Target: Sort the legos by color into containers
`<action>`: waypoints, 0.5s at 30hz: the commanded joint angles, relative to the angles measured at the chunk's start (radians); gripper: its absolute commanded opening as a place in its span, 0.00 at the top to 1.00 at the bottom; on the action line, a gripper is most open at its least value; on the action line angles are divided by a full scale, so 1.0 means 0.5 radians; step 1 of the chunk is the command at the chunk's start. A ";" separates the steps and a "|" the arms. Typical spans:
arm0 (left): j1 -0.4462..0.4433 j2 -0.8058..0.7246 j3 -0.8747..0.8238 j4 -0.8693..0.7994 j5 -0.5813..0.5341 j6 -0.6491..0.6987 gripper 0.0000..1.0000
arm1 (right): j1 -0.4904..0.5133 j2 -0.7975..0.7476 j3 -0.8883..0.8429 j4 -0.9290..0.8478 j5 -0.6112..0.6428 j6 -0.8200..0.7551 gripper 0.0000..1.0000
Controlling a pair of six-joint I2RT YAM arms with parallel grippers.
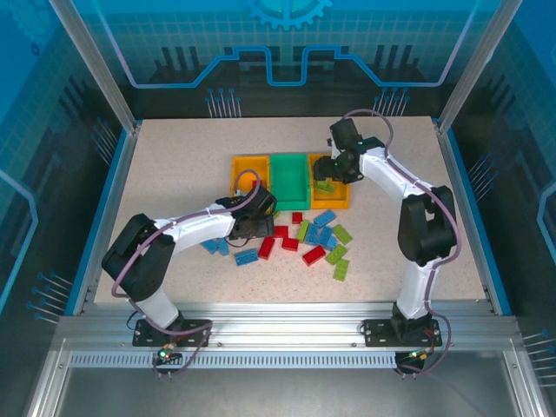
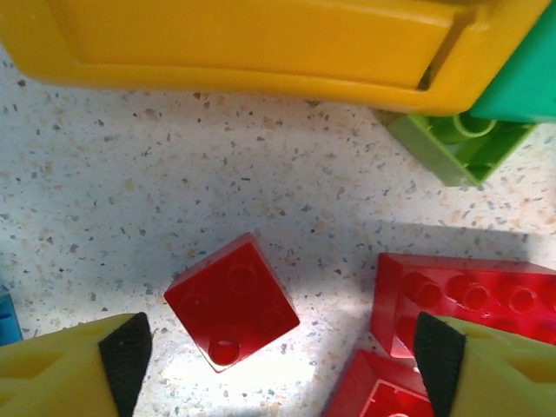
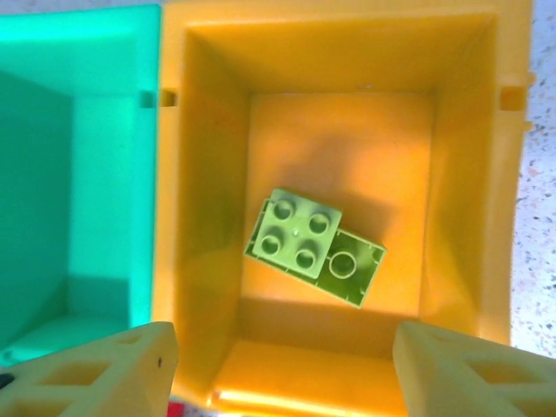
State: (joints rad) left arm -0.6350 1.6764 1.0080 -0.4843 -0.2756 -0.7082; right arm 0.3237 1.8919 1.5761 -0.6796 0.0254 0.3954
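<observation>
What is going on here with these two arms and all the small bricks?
Two robot arms are sorting bricks by color into bins. The right arm's fingers hang open above the right yellow bin, where light green bricks lie on its floor. The left arm's fingers are low over the table, open on either side of a small red brick, near the left yellow bin. Other red, blue and green bricks lie loose on the table.

A robotics lab cell: aluminium frame posts (image 1: 95,65) and blue printed panels (image 1: 287,52) enclose a speckled table (image 1: 174,148), left arm (image 1: 195,228) and right arm (image 1: 395,178) bolted at its near rail (image 1: 278,334).
</observation>
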 commanded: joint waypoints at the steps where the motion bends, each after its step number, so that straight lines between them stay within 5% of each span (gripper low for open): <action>1: 0.023 0.000 -0.013 -0.119 0.004 -0.082 0.19 | -0.064 -0.158 -0.068 0.025 -0.033 -0.048 0.32; 15: 0.112 0.087 0.014 -0.048 0.109 -0.247 0.25 | -0.123 -0.548 -0.524 0.122 0.042 -0.158 0.29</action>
State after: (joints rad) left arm -0.5922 1.6890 0.9962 -0.4992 -0.2535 -0.8082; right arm 0.2737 1.6882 1.3537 -0.6342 0.0269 0.3458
